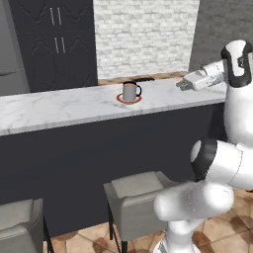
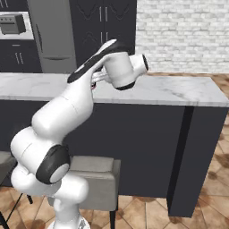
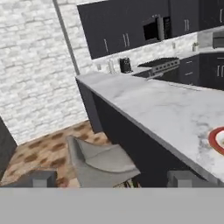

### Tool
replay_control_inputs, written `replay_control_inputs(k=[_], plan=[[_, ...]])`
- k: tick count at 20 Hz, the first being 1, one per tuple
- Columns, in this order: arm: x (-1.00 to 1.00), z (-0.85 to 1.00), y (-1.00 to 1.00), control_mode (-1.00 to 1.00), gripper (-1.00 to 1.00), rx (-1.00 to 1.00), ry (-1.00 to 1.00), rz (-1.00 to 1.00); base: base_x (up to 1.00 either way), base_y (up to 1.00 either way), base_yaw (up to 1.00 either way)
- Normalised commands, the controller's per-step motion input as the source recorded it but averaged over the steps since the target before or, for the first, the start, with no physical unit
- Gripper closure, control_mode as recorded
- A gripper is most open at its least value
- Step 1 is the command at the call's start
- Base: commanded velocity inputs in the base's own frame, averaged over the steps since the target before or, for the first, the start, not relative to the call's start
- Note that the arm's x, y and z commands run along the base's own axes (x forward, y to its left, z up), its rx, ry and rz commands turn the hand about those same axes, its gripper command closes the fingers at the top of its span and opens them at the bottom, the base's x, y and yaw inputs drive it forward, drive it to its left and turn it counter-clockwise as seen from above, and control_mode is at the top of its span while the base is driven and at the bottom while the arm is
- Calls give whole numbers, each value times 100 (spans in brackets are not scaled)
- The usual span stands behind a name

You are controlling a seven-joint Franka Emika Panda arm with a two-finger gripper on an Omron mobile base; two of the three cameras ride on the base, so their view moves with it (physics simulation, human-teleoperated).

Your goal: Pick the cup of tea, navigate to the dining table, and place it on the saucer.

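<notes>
The cup of tea point(image 1: 130, 91) is standing upright on the saucer point(image 1: 129, 99), whose orange-brown rim is showing all round its base, on the long marble top of the table point(image 1: 59, 108). The cup's dark handle is pointing to the right in the left base view, and brown liquid is showing inside it. The gripper point(image 1: 181, 84) is hovering over the table well to the right of the cup, apart from it and holding nothing, with its fingers spread wide. In the hand view the two dark fingertips point(image 3: 181, 178) are standing far apart at the bottom, and a red-orange arc of the saucer's rim is peeking in at the right edge on the marble. In the right base view the arm is reaching across the table top from the near side. Grey stools point(image 1: 134, 200) are standing on the tiled floor against the table's dark base, on the near side.
</notes>
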Motion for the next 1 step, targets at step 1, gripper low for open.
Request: replay_control_inputs(k=[1], plan=[[-71, -20, 0, -100, -100, -31, 8, -14, 0, 0, 0]])
